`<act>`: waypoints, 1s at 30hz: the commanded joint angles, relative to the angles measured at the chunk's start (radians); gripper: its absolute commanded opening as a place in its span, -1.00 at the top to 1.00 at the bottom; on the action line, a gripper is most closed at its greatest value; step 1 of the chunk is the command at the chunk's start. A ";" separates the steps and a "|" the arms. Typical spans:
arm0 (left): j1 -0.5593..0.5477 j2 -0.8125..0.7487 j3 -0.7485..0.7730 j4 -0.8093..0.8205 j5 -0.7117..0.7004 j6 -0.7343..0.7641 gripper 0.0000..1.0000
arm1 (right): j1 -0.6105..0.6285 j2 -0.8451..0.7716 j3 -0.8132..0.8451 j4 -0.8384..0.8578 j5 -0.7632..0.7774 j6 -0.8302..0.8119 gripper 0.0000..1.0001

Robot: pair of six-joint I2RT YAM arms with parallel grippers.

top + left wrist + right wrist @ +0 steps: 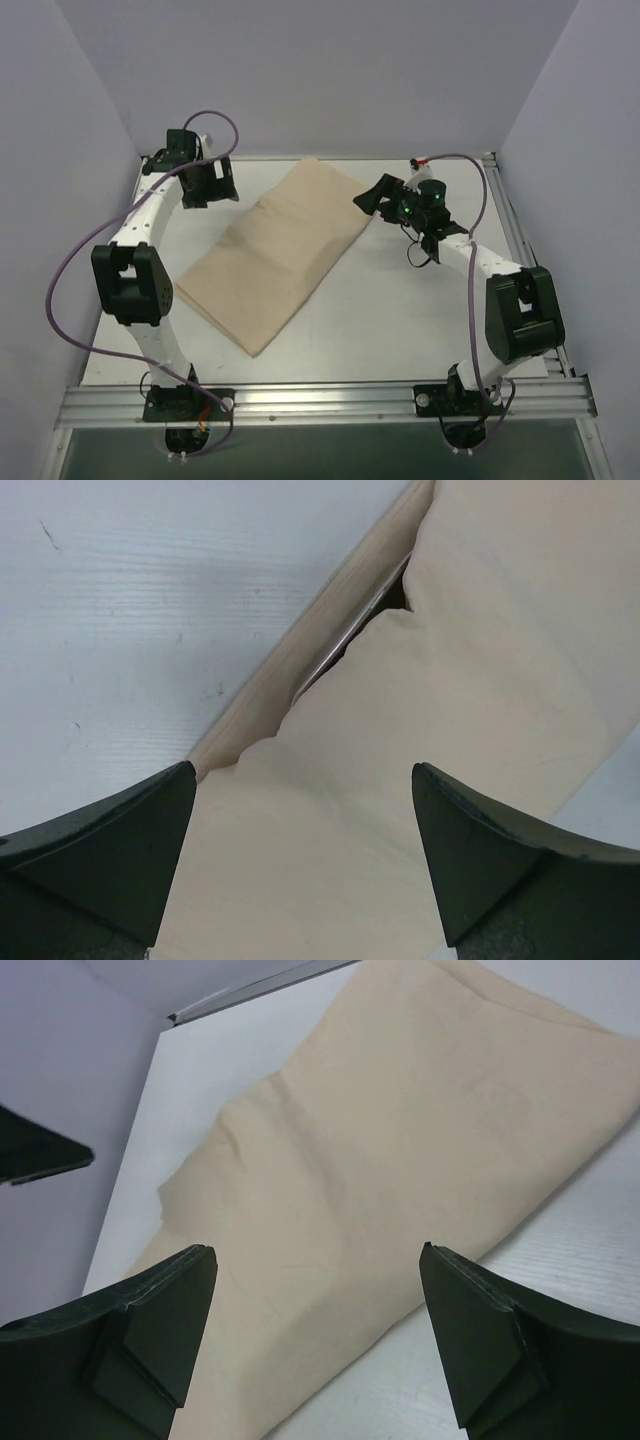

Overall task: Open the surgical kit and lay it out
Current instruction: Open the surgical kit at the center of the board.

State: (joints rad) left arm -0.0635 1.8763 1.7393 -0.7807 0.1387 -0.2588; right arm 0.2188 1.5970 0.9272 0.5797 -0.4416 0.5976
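Two spread grippers, the left gripper (305, 780) and right gripper (315, 1260), pinch nothing beside a beige wrap sheet (270, 260) lying mid-table (400, 310). Little seems done: the sheet is folded over, a metal edge (355, 635) glints in one gap, and nothing is laid out. Its long axis runs from lower left to upper right of the overhead view.

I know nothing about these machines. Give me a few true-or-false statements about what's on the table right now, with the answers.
1. A beige cloth lies on the white table. True.
2. The right tool is clamped on the cloth. False: it stands open, holding nothing.
3. The left tool is open. True.
4. Scissors lie bare on the table. False: none show; only a shiny metal edge peeks from a fold.
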 commanded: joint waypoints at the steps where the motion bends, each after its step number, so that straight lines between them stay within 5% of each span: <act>1: -0.004 0.056 0.029 -0.026 0.091 0.078 -0.87 | 0.043 -0.107 -0.054 0.013 -0.025 -0.010 -0.70; 8: -0.001 0.104 -0.060 0.026 0.107 0.058 -0.77 | 0.103 -0.265 -0.110 -0.026 -0.006 -0.035 -0.68; 18: -0.004 0.106 -0.115 0.043 0.065 0.030 -0.58 | 0.105 -0.298 -0.194 -0.040 -0.009 -0.042 -0.67; 30: 0.001 0.155 -0.072 0.089 0.094 0.058 -0.58 | 0.105 -0.319 -0.192 -0.066 -0.002 -0.064 -0.67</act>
State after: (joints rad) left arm -0.0662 1.9968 1.6199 -0.7364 0.2062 -0.2226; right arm 0.3214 1.3140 0.7254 0.5034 -0.4507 0.5549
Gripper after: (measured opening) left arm 0.790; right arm 0.837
